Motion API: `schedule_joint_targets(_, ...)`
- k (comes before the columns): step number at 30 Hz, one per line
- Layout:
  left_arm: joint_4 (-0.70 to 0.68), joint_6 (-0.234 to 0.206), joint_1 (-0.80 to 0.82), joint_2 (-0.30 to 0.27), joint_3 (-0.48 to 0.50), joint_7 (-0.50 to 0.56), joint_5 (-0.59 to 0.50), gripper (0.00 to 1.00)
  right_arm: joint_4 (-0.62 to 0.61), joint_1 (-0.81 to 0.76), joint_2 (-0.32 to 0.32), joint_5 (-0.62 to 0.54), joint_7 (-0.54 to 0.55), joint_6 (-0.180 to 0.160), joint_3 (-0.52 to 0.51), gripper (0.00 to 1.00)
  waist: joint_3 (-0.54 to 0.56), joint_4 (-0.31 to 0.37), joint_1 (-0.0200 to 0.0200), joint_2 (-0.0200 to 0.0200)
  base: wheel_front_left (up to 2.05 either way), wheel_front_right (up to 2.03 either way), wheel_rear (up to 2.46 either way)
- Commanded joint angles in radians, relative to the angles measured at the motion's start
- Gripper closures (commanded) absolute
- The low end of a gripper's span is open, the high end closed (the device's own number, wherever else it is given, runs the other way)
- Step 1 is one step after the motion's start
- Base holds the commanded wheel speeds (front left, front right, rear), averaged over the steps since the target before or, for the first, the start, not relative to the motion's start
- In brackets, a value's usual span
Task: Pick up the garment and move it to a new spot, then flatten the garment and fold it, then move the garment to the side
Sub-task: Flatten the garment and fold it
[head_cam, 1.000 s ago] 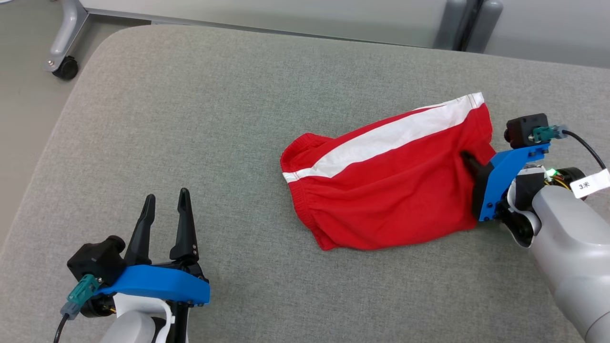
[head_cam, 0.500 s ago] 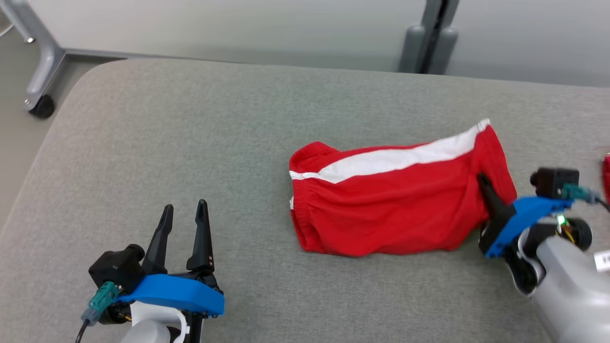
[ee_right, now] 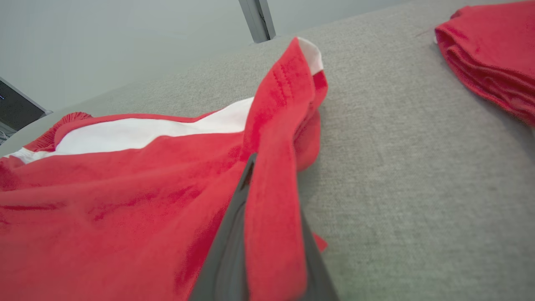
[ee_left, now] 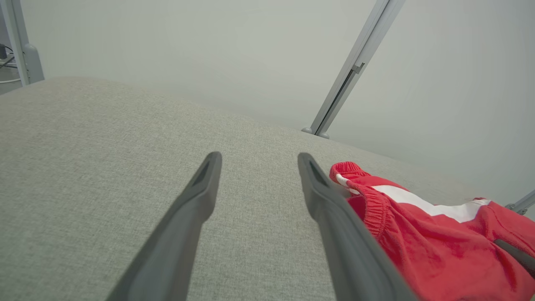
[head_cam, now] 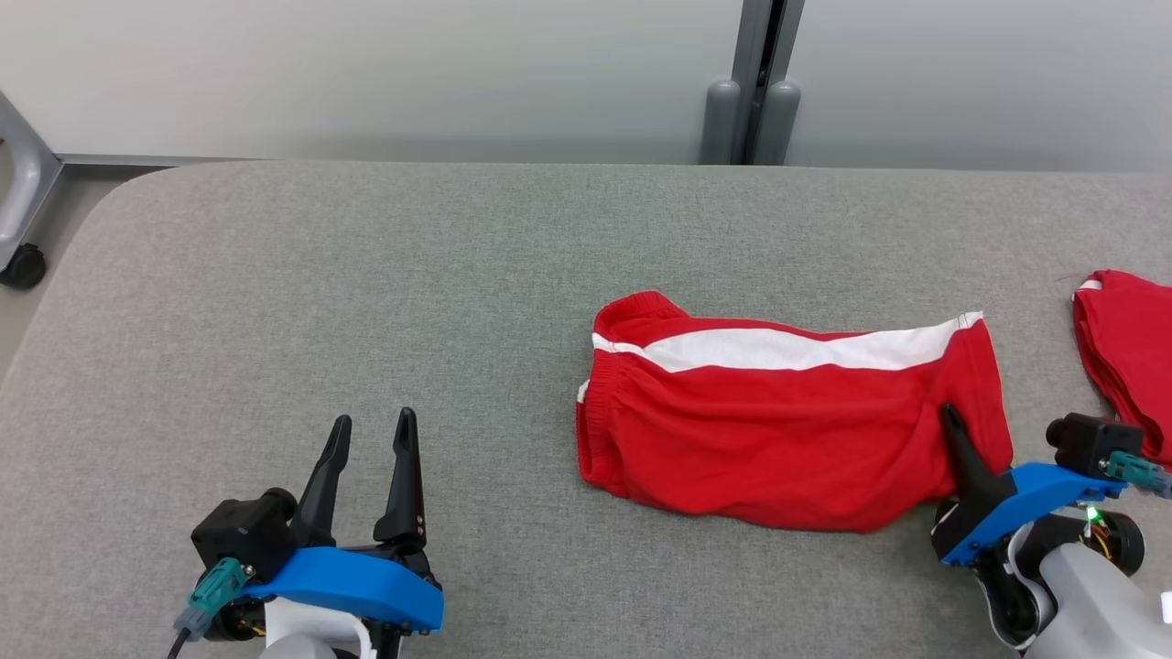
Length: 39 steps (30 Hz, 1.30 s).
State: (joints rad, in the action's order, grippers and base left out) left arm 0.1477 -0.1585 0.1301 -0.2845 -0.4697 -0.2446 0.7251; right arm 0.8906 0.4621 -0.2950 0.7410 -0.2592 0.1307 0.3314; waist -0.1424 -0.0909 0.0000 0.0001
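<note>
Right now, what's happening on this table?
The right claw is shut on the leg-end hem of the red shorts, which lie loosely spread on the grey padded table. The left claw rests open, apart from the shorts' waistband. Another red garment lies further right.

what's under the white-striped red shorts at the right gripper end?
The red shorts lie on the grey padded table. The right gripper is shut on a fold of their hem, and cloth covers part of its fingers. Anything else beneath is hidden.
</note>
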Motion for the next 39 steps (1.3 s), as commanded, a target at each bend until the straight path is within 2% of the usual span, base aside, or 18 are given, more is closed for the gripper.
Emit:
schedule_joint_targets(1,-0.005,-0.004,0.003,-0.004,-0.003,0.001,-0.004,0.0,-0.008,-0.012,0.004,-0.009,-0.007,0.0,-0.009,1.0,0.0,-0.002,0.0,-0.0001,0.0,0.0,0.0)
schedule_joint_targets(7,-0.002,-0.009,-0.001,0.0,-0.003,0.0,0.0,0.0,-0.085,0.034,0.043,-0.099,-0.007,0.0,-0.023,1.0,0.01,-0.023,0.0,-0.0001,0.0,0.0,0.0)
schedule_joint_targets(15,0.0,-0.007,-0.006,0.005,0.003,-0.005,0.007,0.0,-0.195,0.129,0.159,-0.217,0.095,0.0,0.093,1.0,0.028,-0.06,0.0,-0.0001,0.0,0.0,0.0)
schedule_joint_targets(21,0.007,-0.004,-0.008,0.012,-0.002,-0.006,0.009,0.0,-0.169,0.128,0.205,-0.254,0.189,0.0,0.229,1.0,0.039,-0.102,0.0,-0.0001,0.0,0.0,0.0)
schedule_joint_targets(28,0.01,-0.007,-0.025,0.009,0.004,-0.01,0.012,0.0,-0.093,0.131,0.211,-0.286,0.176,0.0,0.241,1.0,0.047,-0.124,0.0,-0.0001,0.0,0.0,0.0)
schedule_joint_targets(29,0.01,-0.007,-0.027,0.009,0.005,-0.011,0.012,0.0,-0.085,0.132,0.213,-0.292,0.169,0.0,0.239,0.93,0.048,-0.124,0.0,-0.0001,0.0,0.0,0.0)
schedule_joint_targets(30,0.01,-0.008,-0.031,0.007,0.007,-0.011,0.012,0.0,-0.079,0.134,0.215,-0.295,0.161,0.0,0.236,0.64,0.049,-0.122,0.0,-0.0001,0.0,0.0,0.0)
schedule_joint_targets(31,0.01,-0.009,-0.035,0.007,0.007,-0.012,0.013,0.0,-0.077,0.135,0.217,-0.298,0.152,0.0,0.235,0.09,0.049,-0.12,0.0,-0.0001,0.0,0.0,0.0)
schedule_joint_targets(32,0.011,-0.01,-0.037,0.007,0.007,-0.012,0.012,0.0,-0.076,0.134,0.22,-0.301,0.145,0.0,0.238,0.0,0.05,-0.118,0.0,-0.0001,0.0,0.0,0.0)
schedule_joint_targets(39,0.012,-0.01,-0.035,0.012,-0.008,-0.011,0.006,0.0,-0.143,0.105,0.22,-0.27,0.079,0.0,0.294,0.0,0.058,-0.094,0.0,-0.0001,0.0,0.0,0.0)
